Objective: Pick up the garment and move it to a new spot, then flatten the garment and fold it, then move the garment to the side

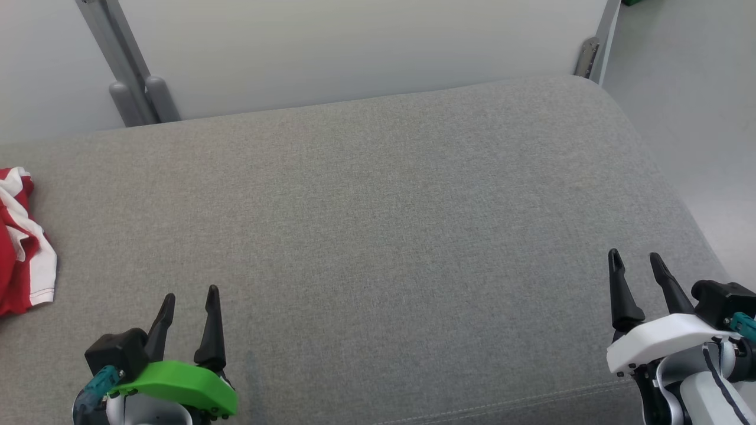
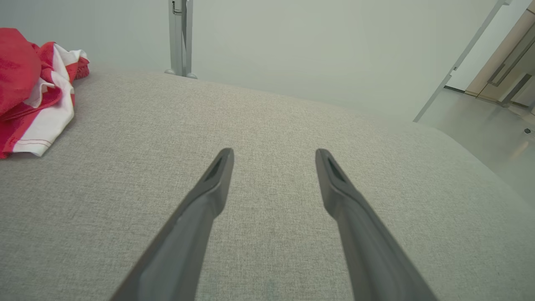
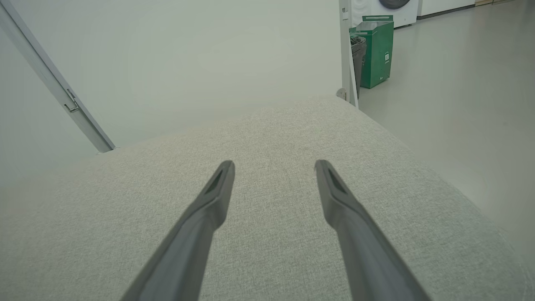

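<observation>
Before us a broad grey cushion with open room across its middle and right, crumpled garment crowding our far left edge, pale wall and metal post closing the back, floor open on our right

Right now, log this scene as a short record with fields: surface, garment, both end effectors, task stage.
surface: grey fabric cushion
garment: red and white, crumpled at the cushion's left edge
left end effector: open, empty, over bare cushion, apart from the garment
right end effector: open, empty, near the cushion's right side
task stage: garment not yet picked up
</observation>
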### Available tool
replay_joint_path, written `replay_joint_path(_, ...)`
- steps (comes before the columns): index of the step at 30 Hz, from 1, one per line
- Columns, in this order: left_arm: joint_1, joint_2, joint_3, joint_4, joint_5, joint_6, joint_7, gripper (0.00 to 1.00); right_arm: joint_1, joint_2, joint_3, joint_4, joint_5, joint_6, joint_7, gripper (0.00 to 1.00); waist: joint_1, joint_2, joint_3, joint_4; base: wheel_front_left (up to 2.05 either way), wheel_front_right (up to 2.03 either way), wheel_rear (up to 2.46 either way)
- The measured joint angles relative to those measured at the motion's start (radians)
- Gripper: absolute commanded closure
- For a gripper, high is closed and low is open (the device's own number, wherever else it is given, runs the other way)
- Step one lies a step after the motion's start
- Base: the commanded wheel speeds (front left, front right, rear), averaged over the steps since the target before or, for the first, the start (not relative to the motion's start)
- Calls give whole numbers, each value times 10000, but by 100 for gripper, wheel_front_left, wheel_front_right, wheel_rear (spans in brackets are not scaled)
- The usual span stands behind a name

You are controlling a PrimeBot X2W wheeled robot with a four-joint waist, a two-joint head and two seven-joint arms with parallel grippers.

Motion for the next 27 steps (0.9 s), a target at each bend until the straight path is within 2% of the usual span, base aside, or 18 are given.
replay_joint_path(20,175,0,-274,-305,2838,113,-704,0,8,-228,502,-234,-2811,-198,-706,0,0,0,-4,7,0,0,0)
replay_joint_path(27,179,-4,-259,-309,2938,111,-704,0,8,-253,510,-244,-2945,-194,-725,0,0,0,-1,-12,0,0,0)
